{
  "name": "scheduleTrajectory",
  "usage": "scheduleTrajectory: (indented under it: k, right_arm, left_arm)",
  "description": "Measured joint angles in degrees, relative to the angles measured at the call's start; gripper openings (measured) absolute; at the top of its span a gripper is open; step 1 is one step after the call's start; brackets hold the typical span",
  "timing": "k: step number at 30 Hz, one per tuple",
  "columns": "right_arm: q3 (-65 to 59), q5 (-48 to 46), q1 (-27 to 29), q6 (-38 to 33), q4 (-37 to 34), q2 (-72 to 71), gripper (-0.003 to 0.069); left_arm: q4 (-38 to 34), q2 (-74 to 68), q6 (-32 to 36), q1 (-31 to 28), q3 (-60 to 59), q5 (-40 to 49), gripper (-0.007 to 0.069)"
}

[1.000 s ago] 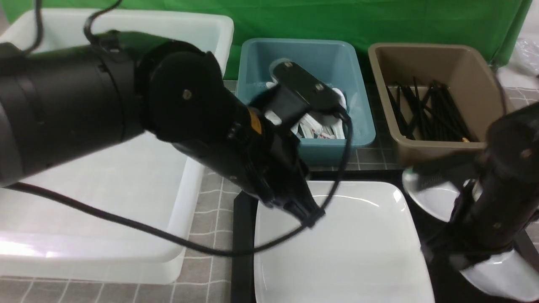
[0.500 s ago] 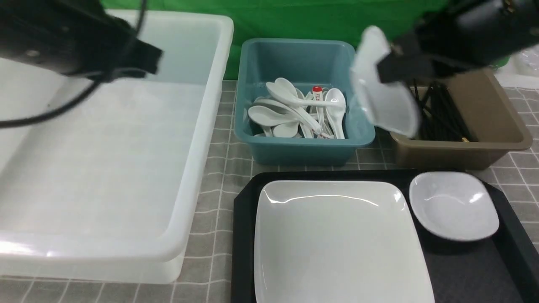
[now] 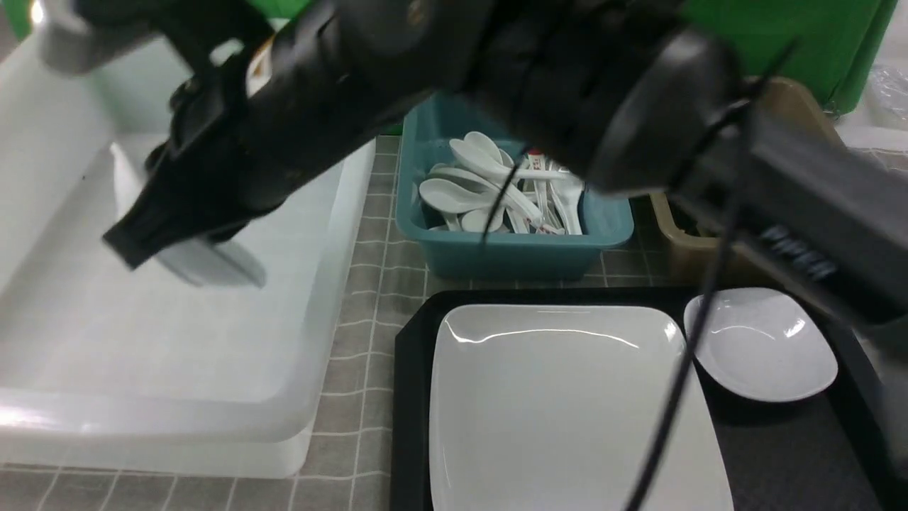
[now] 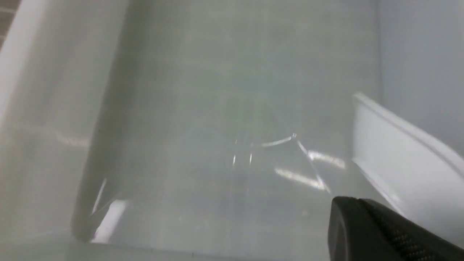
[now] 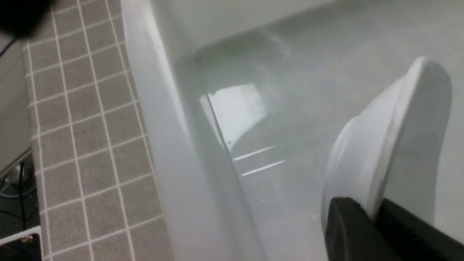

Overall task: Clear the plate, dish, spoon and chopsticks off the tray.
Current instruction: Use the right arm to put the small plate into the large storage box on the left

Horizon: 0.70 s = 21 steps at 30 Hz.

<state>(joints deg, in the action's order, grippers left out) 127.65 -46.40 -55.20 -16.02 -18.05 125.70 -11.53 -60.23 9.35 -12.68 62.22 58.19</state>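
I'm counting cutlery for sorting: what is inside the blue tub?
A pile of white spoons, some with red marks. The right arm covers the back of the blue tub, hiding anything there.

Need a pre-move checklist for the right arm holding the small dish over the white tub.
1. Grip: right claw shut on the held dish by its rim. Ok.
2. Position: held dish lies inside the walls of the white tub. Ok.
3. Attitude: the dish stands on edge, not flat, so it would likely tip on release. Not ok.
4. Gap between dish and tub floor. Cannot tell.
5. Left claw is close beside the dish, and only one finger shows. Clearance: cannot tell.
6. Next targets: plate and second dish lie on the tray. Ok.
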Motion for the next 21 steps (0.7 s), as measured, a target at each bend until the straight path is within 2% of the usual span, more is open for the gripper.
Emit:
scheduleTrajectory:
  k: [4, 9, 13, 15, 16, 17, 18, 19, 20, 21]
  right_arm:
    - [0.1, 0.0, -0.5, -0.1, 0.2, 4.6, 0.0077]
    - [0.1, 0.2, -0.5, 0.5, 0.5, 7.5, 0.0149]
    - [0.8, -0.1, -0.5, 1.6, 0.6, 7.4, 0.0295]
    - [1.6, -1.2, -0.5, 2.4, 0.9, 6.8, 0.039]
    - [2.4, -3.5, -0.4, 2.5, 2.0, 6.0, 0.0467]
    - [2.5, -3.5, -0.4, 2.5, 2.4, 5.9, 0.0477]
    - [4.3, -7.7, -0.3, 2.6, 6.0, 4.2, 0.0528]
    - [4.3, -8.3, -0.3, 2.8, 6.5, 3.9, 0.0531]
    - [6.1, -12.4, 0.0, 3.1, 12.3, 1.9, 0.0524]
    - [7.4, -16.4, 0.5, 3.4, 17.3, 0.4, 0.0488]
  left_arm:
    - [-1.5, 0.0, 3.7, -0.3, -3.4, 1.5, 0.0002]
    - [-5.9, 0.0, 8.7, -0.3, -6.1, 1.6, 0.0002]
    - [-7.9, 0.0, 10.6, 0.3, -6.6, 1.0, 0.0002]
    - [-8.6, 0.0, 11.0, 0.9, -6.6, 0.5, 0.0002]
    - [-9.1, 0.0, 11.2, 1.7, -6.6, 0.2, 0.0002]
    - [-9.1, 0.0, 11.2, 1.7, -6.6, 0.2, 0.0002]
    - [-9.8, 0.0, 11.5, 3.3, -6.6, 0.0, 0.0002]
    - [-10.0, 0.0, 11.5, 3.5, -6.6, -0.1, 0.0002]
    - [-10.6, 0.0, 11.6, 5.8, -6.6, -0.3, 0.0002]
    - [-11.1, 0.0, 11.6, 7.6, -6.6, -0.6, 0.0002]
